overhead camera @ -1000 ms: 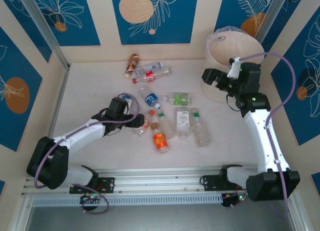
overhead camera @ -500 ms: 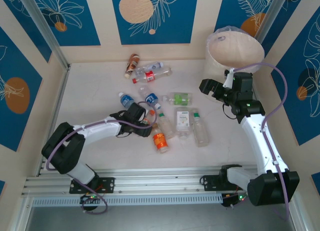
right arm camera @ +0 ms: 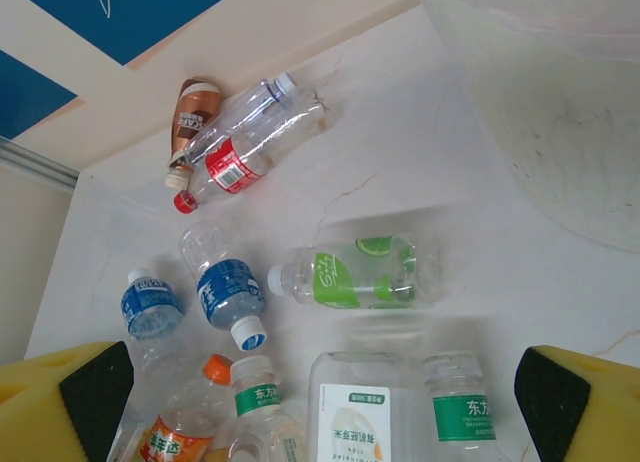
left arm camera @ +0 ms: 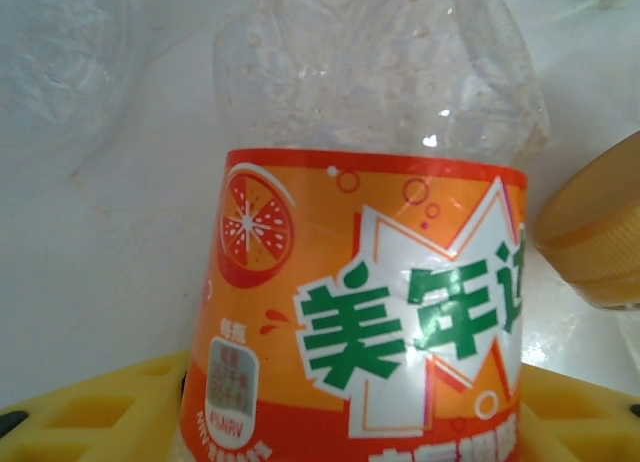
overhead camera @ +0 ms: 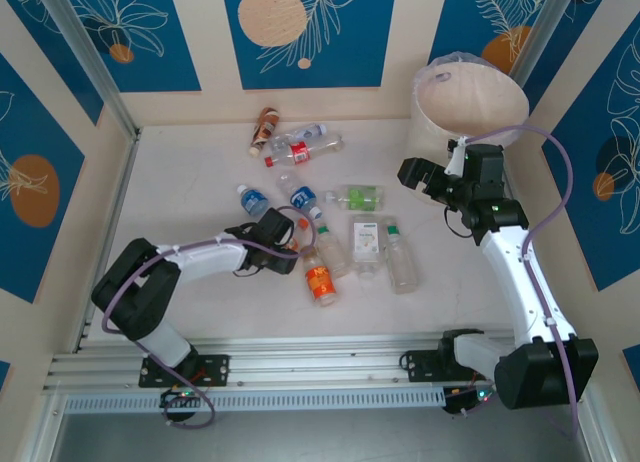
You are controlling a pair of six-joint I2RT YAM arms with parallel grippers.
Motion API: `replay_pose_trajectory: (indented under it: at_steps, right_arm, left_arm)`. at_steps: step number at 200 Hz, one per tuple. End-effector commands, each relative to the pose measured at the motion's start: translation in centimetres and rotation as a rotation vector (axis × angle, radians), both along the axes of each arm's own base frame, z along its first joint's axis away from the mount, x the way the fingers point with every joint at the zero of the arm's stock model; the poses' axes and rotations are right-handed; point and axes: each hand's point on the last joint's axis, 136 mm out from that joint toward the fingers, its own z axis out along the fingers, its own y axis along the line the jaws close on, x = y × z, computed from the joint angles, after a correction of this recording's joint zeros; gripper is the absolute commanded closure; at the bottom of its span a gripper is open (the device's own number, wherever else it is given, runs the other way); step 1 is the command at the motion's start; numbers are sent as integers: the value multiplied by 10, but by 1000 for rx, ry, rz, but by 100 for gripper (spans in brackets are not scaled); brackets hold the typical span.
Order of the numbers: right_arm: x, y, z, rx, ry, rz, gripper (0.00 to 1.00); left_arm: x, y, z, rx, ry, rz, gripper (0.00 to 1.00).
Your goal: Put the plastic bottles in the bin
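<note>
Plastic bottles (overhead camera: 365, 237) lay on the bench (overhead camera: 180, 182) between both claws. One orange-labelled bottle (left arm camera: 360, 312) sat between the left claw's (overhead camera: 287, 244) fingers; whether it was clamped could not be told. The right claw (overhead camera: 418, 174) hung wide apart, the bin (overhead camera: 432, 132) just behind it.

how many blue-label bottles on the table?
2: left blue-label bottle and right blue-label bottle, side by side left of the green-label bottle. Left arm may hide more.

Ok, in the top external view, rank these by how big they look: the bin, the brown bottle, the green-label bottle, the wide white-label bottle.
1. bin
2. wide white-label bottle
3. green-label bottle
4. brown bottle

The last two look nearly alike; the green-label one seems only slightly longer.
</note>
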Motion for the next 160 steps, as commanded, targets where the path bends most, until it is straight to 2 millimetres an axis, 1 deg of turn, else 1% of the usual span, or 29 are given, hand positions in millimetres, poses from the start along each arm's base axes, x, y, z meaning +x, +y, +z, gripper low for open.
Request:
replay_pose_trajectory:
  at_steps: [1, 10, 36, 48, 60, 85, 102, 120, 143, 160]
  right_arm:
    - [3, 5, 8, 17, -17, 3, 0]
    - [2, 6, 9, 20, -18, 6, 0]
    - [1, 8, 9, 22, -18, 11, 0]
    - [-1, 10, 8, 19, -16, 16, 0]
    - [-2, 12, 8, 20, -12, 21, 0]
    - [-6, 23, 12, 56, -13, 66, 0]
    - [-8, 34, 14, 101, -9, 106, 0]
    - [-9, 49, 16, 170, 1, 148, 0]
    - [-10, 80, 17, 302, 22, 259, 0]
    - [-13, 103, 19, 382, 58, 360, 0]
  left_arm:
    - [3, 0, 13, -21, -40, 2, 49]
    - [3, -2, 17, -32, -45, -7, 53]
    - [6, -3, 30, -54, -78, -3, 54]
    - [7, -4, 40, -69, -99, 0, 56]
    - [8, -7, 53, -105, -124, -5, 57]
    - [8, -23, 92, -245, -192, -36, 57]
    - [8, -39, 120, -357, -227, -71, 57]
    - [9, -57, 144, -472, -244, -104, 57]
    - [8, -83, 174, -636, -270, -176, 57]
    - [5, -98, 189, -719, -274, -236, 57]
